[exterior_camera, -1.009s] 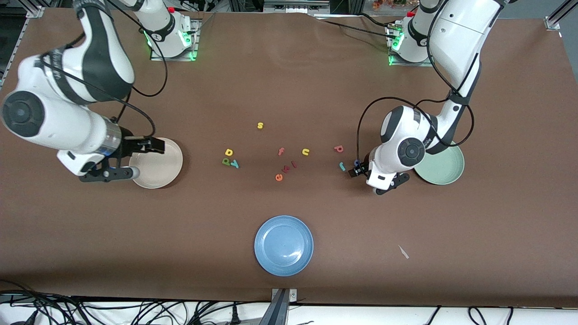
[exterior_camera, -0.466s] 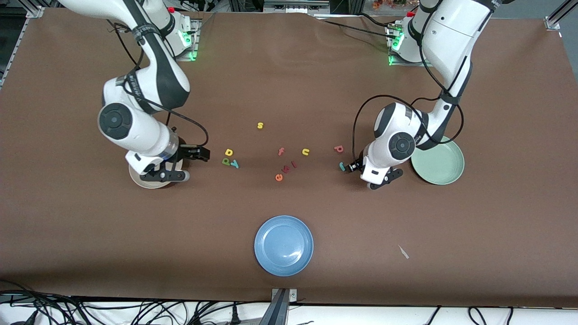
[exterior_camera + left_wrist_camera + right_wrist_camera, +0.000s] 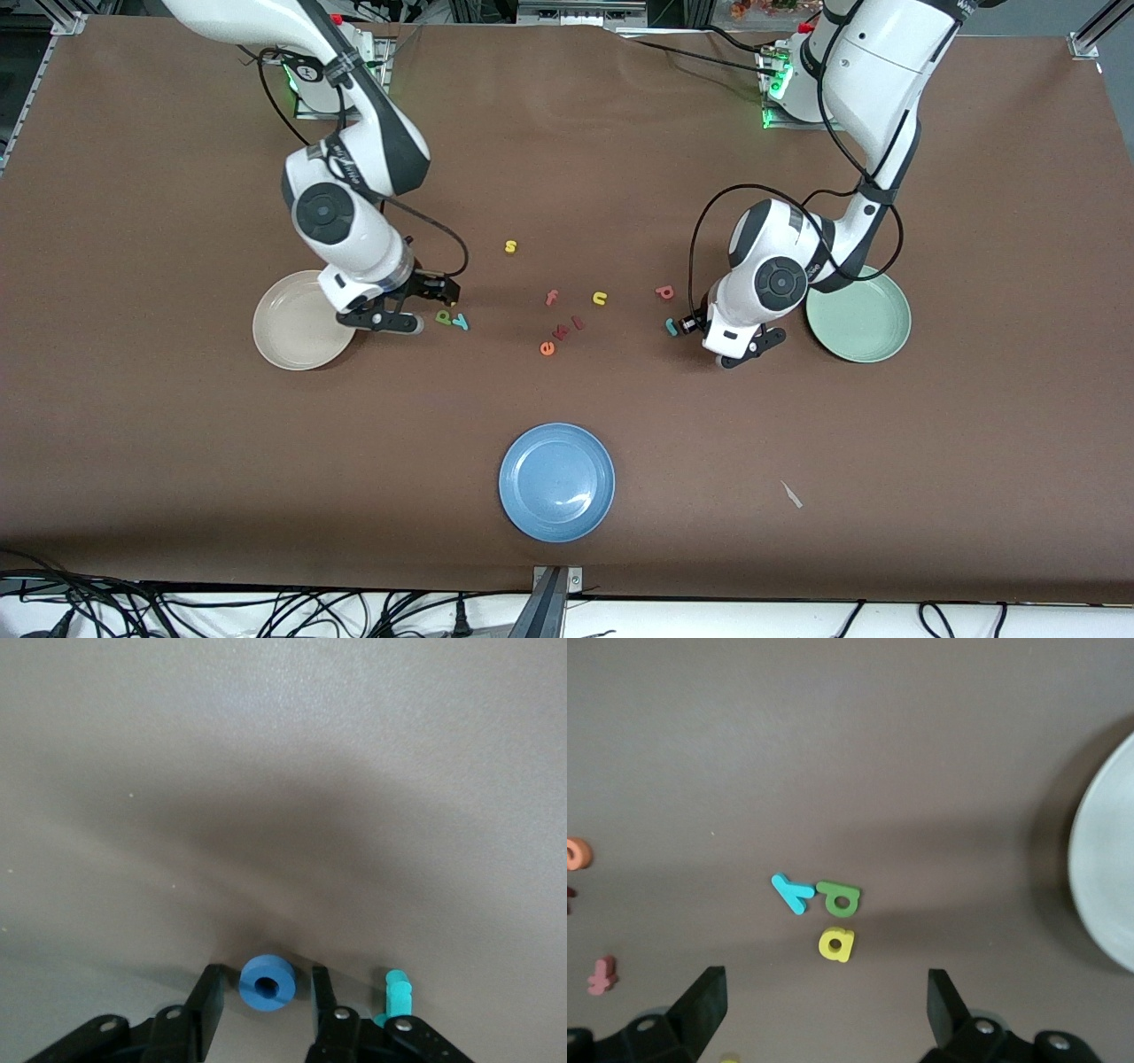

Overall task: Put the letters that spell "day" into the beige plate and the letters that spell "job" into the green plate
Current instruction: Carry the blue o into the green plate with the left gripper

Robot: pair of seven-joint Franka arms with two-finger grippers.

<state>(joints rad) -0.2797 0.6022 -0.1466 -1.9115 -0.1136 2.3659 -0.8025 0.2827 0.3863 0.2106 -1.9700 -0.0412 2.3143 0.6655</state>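
The table (image 3: 567,159) is lit evenly and brightly from above, without glare. Soft short shadows are seen under both arms and beside the blue plate (image 3: 556,481). In the left wrist view a broad dark shadow is cast on the surface around the blue o (image 3: 267,982), which is shown sharp. In the right wrist view the beige plate (image 3: 1104,859) is slightly blurred and washed out.

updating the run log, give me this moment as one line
left pincer: around blue o, not clamped | right pincer: open over d-a-y cluster | plates: no letters
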